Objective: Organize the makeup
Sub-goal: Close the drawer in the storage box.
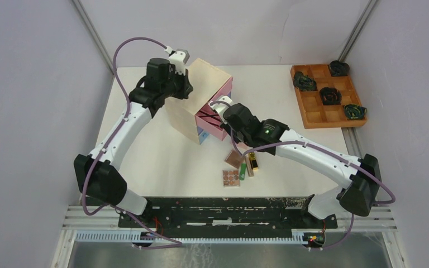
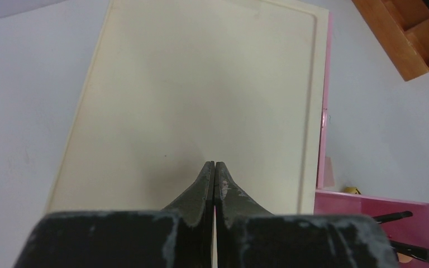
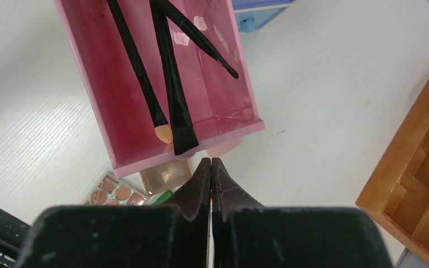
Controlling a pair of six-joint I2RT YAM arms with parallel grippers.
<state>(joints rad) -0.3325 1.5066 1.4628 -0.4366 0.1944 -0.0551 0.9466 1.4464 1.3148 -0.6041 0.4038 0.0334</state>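
Right pincer clenched (left pincer too), thin black brushes in pink drawer

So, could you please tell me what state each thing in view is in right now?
Pink drawer: pulled open.
Brushes: lying inside that drawer.
Palettes: loose outside the drawer, not put away.
Left hand: shut, empty.
Right hand: shut, empty.

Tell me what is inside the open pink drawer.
In the pink drawer lie a sponge-tipped stick, a flat brush and a thin pointed stick, all black. The drawer's back part is out of view.
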